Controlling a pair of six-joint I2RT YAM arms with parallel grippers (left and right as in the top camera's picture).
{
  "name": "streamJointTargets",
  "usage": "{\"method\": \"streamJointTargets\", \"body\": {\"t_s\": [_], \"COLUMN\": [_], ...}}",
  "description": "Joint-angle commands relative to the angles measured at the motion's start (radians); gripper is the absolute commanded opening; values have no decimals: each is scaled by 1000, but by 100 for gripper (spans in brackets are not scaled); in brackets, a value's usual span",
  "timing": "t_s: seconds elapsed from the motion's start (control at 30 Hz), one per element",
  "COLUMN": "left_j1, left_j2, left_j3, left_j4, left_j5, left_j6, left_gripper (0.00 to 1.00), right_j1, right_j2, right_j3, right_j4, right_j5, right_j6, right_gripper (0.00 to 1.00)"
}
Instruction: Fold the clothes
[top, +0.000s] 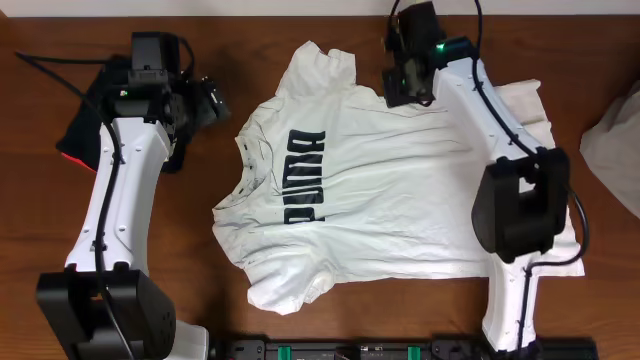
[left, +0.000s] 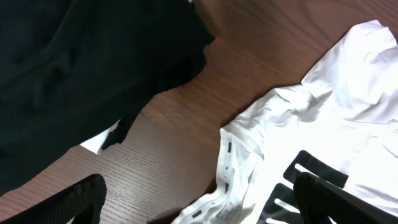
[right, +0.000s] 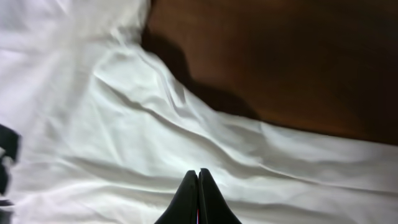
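A dark brown wooden desk (top: 270, 30) carried a large white cotton T-shirt (top: 400, 190) with black "PUMA" lettering, spread face up at the frame's centre, collar pointing left. A black folded garment (top: 80, 130) with a red-orange edge lay upper left. The left arm's fingers (left: 74, 199) stood spread wide between it and the collar, while the right arm's fingers (right: 189, 199) were pressed together over the shirt's upper edge.

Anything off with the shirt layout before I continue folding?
Yes: the white T-shirt is not flat. Its collar end beside the left arm is rumpled, and wrinkles cross the body. Nothing looks torn or spilled.
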Motion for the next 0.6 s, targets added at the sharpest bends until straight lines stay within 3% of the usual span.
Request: {"method": "streamJointTargets", "body": {"t_s": [0.0, 0.57], "left_j1": [3, 3], "left_j2": [6, 6], "left_j3": [2, 2], "left_j4": [-3, -2], "left_j5": [-12, -12], "left_j6": [5, 5], "left_gripper": [98, 98], "right_j1": [-6, -48], "right_j2": [78, 203], "right_j3": [-11, -11], "right_j4": [4, 290], "right_j5": [-7, 2], "right_j6": [11, 14], "right_gripper": [1, 5]}}
